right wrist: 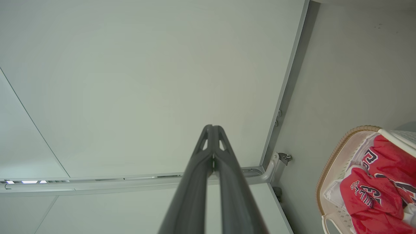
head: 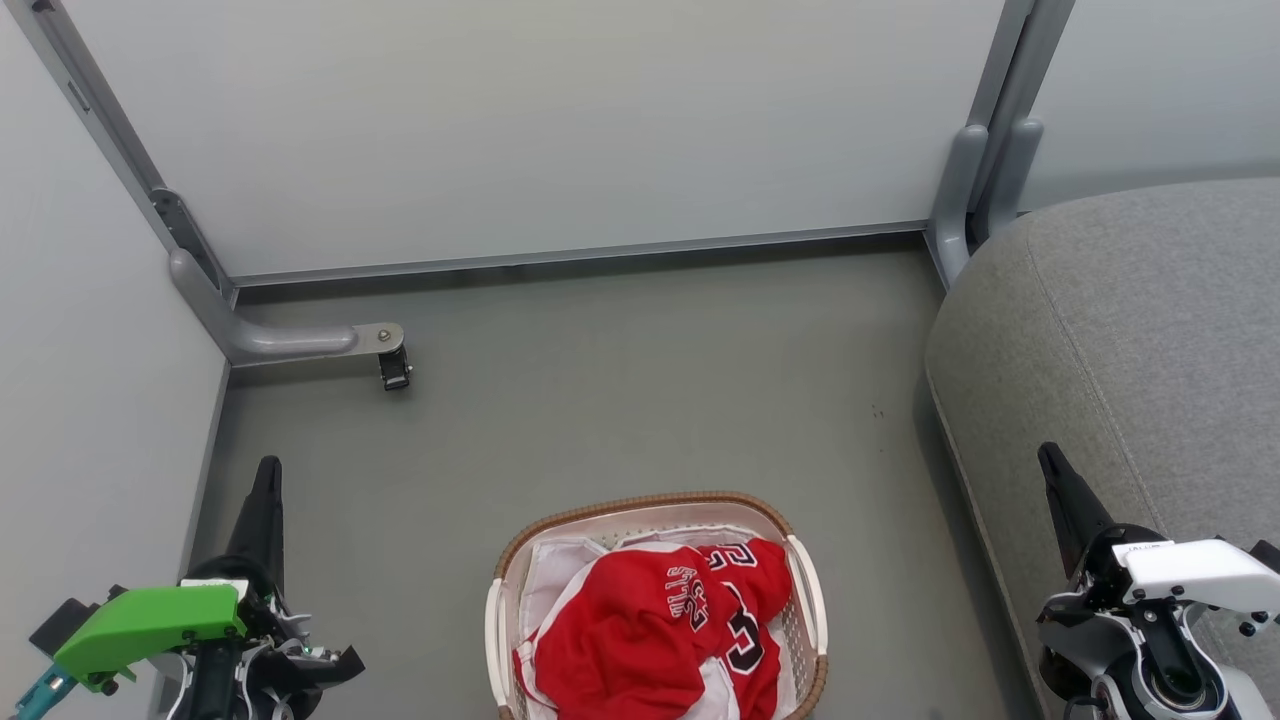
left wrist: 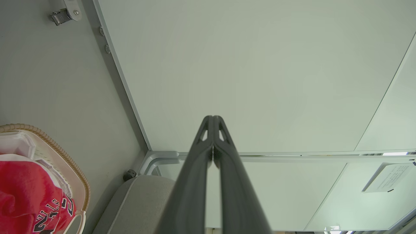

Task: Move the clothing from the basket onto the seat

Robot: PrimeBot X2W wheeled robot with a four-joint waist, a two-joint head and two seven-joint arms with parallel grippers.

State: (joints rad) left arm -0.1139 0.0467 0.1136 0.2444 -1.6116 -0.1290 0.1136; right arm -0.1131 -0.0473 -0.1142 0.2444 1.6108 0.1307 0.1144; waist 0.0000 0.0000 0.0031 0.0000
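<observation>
**Red clothing in basket on floor, both grippers closed on nothing**

Clothing [head: 650, 630]: red garments with white trim, crumpled in a heap. Black-and-white lettering and the digits 2 and 3 face up. The heap fills the near and right part of the basket [head: 640, 503], and nothing hangs over the rim. White liner cloth [head: 560, 580] shows under the heap on the basket's left side. The basket is an oval of white perforated plastic with a brown woven-look rim and a white side handle [head: 808, 590]. It stands upright on the grey floor [head: 620, 380], low centre in the head view and partly cut by the bottom edge.

Seat [head: 1150, 330]: a grey fabric cushion with a stitched seam, to the right of the basket and apart from it, with a strip of floor between them. No clothing lies on it.

Left gripper [head: 268, 475]: low left in the head view, well apart from the basket. The left wrist view shows its fingers pressed together at the tips, holding nothing. There is a green part [head: 150, 620] on that arm.

Right gripper [head: 1048, 455]: low right, over the seat's near edge. The right wrist view shows its fingers together, holding nothing.

Behind these are pale wall panels [head: 520, 130] in a grey metal frame. One frame foot carries a small caster [head: 393, 368] on the floor at left.
</observation>
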